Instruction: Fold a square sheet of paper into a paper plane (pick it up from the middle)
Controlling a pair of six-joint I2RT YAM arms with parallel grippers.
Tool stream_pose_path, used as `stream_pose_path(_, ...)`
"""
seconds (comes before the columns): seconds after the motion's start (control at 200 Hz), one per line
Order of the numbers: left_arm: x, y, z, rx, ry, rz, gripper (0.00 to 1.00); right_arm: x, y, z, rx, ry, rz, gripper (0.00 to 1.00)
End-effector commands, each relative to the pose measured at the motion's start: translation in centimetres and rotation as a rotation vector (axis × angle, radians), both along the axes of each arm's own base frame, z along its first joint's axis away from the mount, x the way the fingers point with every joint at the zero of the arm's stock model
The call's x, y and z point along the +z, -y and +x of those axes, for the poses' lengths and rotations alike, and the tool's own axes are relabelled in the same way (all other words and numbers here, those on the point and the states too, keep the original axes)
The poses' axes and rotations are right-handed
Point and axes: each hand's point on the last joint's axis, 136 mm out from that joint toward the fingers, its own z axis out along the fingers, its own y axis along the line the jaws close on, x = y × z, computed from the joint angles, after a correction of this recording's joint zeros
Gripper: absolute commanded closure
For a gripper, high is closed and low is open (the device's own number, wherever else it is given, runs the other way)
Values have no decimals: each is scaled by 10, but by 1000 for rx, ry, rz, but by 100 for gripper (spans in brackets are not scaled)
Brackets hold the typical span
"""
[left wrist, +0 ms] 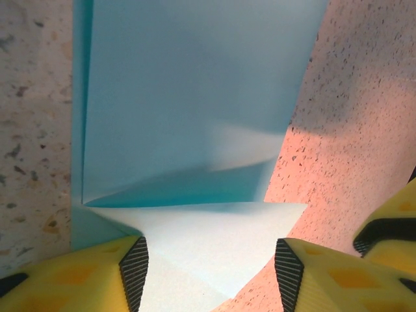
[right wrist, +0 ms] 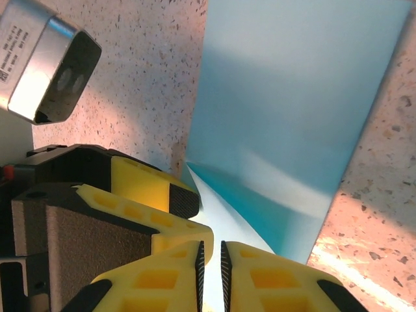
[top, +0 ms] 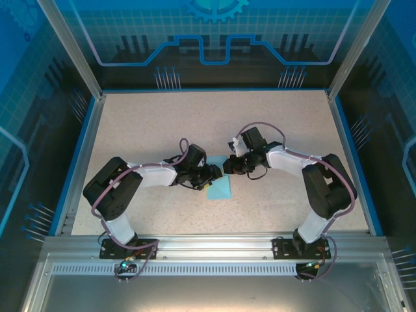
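- Left pincer (left wrist: pixel 209 260) stands spread: two yellow fingers with moulded pockets, each faced with a black ribbed pad (left wrist: pixel 135 266), flank a raised flap of the paper (top: pixel 219 189) without visibly clamping it.
- Right pincer (right wrist: pixel 211 263) is pressed almost together. Its ribbed pads (right wrist: pixel 200 266) leave only a thin slit, and the flap's narrow end runs into that slit, but it is not pinching the paper.
- Seen from above, the paper lies mid-table, just on the near side of the two pincer tips and partly under them. It reads as a small, four-sided, light-blue patch.
- It is thin, smooth and matt, with no markings. In the left wrist view its flat part is a broad panel with straight edges, and a narrow, darker strip runs down its left edge.
- At the near end a corner is lifted into a sharp-edged triangular flap. The flap is pale, almost white, where the light hits it, with a deep teal shadow along the crease beneath.
- Under the paper, the table (top: pixel 149 123) is beige and granular, speckled with dark flecks like stone. In the wrist views it glows pinkish beside the paper.
- Both pincers sit close together, tips nearly meeting. In the right wrist view the left pincer's yellow fingers and black body sit just beside the right one.
- A silver-cased camera (right wrist: pixel 49 68) with rounded corners sits above that body.
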Motion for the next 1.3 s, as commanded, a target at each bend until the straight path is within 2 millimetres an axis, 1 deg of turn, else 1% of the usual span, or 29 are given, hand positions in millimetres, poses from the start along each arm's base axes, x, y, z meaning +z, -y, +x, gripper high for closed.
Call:
stream_pose_path(0.0,-1,-2,-4,3,-1,9,46,-17,0,-11,28,-57,-29,83)
stream_pose_path(0.09,-1,-2,-4,3,-3,8,51,-28,4,-10,16,-76,-66,83)
stream_pose_path(0.265,-3,-4,-7,6,-9,12,52,-43,9,-7,-11,-101,-108,84)
stream_pose_path(0.36,-4,-7,-9,13,-15,18,50,-48,14,-3,-30,-104,-129,84)
stream_pose_path(0.555,-10,-9,-12,21,-32,28,44,-59,21,-3,-55,-133,-146,84)
stream_pose_path(0.725,-7,-6,-9,19,-25,14,44,-62,22,-3,-64,-142,-144,84)
stream_pose_path(0.885,0,-1,-3,12,7,-2,45,-61,23,-3,-65,-144,-139,84)
stream_pose_path(1.045,9,5,6,1,53,-21,50,-63,23,-4,-65,-151,-139,84)
stream_pose_path(1.29,12,6,10,-4,73,-19,55,-62,24,-5,-65,-150,-137,84)
